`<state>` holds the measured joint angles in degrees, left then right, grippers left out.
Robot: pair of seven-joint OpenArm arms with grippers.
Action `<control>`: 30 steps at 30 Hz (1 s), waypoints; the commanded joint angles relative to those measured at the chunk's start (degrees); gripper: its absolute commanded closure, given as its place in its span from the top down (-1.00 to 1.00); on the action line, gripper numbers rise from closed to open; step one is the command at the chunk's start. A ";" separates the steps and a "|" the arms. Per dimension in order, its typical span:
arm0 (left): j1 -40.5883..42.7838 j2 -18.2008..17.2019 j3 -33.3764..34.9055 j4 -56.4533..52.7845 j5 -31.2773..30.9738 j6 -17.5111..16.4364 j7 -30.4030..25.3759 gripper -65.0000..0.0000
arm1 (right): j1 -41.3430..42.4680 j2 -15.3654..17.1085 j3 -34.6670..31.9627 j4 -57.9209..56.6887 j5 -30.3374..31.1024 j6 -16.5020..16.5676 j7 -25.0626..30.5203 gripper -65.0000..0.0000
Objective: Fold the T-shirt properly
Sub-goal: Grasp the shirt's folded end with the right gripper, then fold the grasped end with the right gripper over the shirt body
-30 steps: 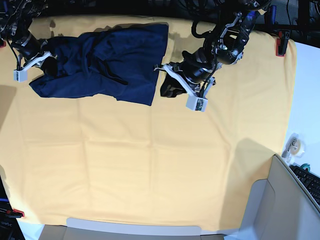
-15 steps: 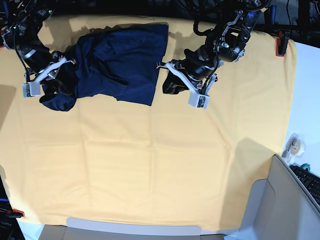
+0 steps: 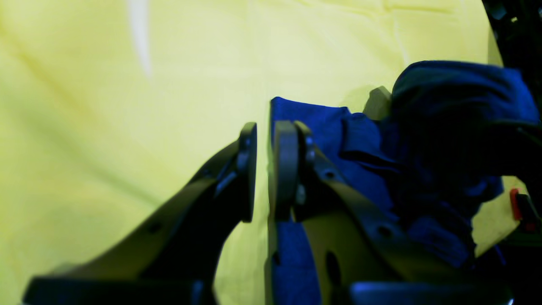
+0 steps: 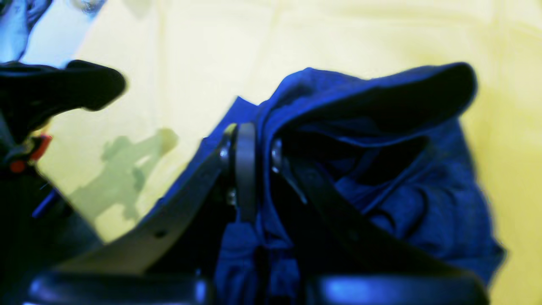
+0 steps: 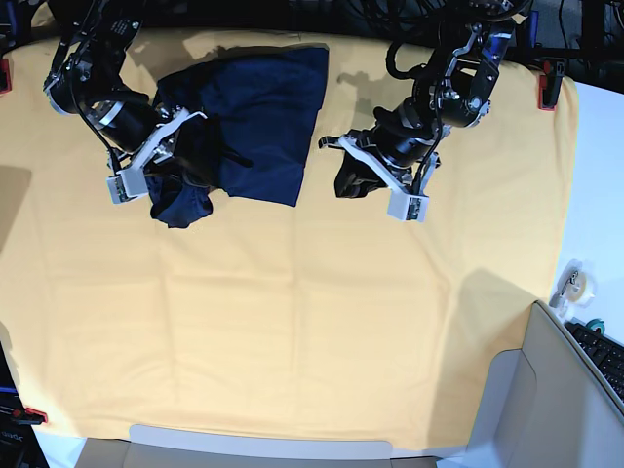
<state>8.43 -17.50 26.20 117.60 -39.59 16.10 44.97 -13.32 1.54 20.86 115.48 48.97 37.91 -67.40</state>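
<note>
The dark navy T-shirt [image 5: 263, 97] lies bunched at the back left of the yellow table cloth [image 5: 292, 322]. My right gripper [image 5: 195, 122] is shut on the shirt's left part and holds it lifted over the rest. The right wrist view shows the fingers [image 4: 246, 161] pinched on blue fabric [image 4: 381, 178], with a fold draped above them. My left gripper [image 5: 330, 143] is just off the shirt's right edge. In the left wrist view its jaws [image 3: 263, 140] are almost closed, with only yellow cloth in the thin gap. The shirt's edge [image 3: 330, 140] runs beside one finger.
Red clamps [image 5: 548, 83] hold the cloth at its corners. A roll of tape [image 5: 573, 283] and a keyboard [image 5: 606, 353] lie off the cloth at the right. A grey bin [image 5: 556, 409] stands at the front right.
My right gripper has carried the shirt's left part rightward and toward the front, bunching it over the body. My left gripper has drawn slightly right, away from the shirt's edge, which stayed put.
</note>
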 commanded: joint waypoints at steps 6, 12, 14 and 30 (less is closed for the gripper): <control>-0.56 -0.13 -3.12 1.21 -0.01 -0.41 -0.88 -0.76 | 1.15 -0.27 -4.29 1.40 1.62 -1.74 1.33 -1.00; -0.56 -0.13 -6.11 1.21 -0.01 -0.41 -0.88 -0.76 | 2.03 -0.18 -10.18 1.40 1.45 -5.43 1.07 -1.00; -0.56 -0.13 -6.64 1.21 -0.01 -0.41 -0.88 -0.76 | 2.03 0.00 -12.64 1.31 1.45 -7.01 1.07 -1.00; -1.00 -0.13 -7.25 0.95 -0.01 -0.41 -0.44 -0.76 | 0.44 5.27 -23.37 1.31 1.62 -18.70 0.89 -1.00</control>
<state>8.10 -17.34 19.42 117.58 -39.59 16.10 45.39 -13.28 6.79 -2.46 115.72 49.08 19.09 -67.57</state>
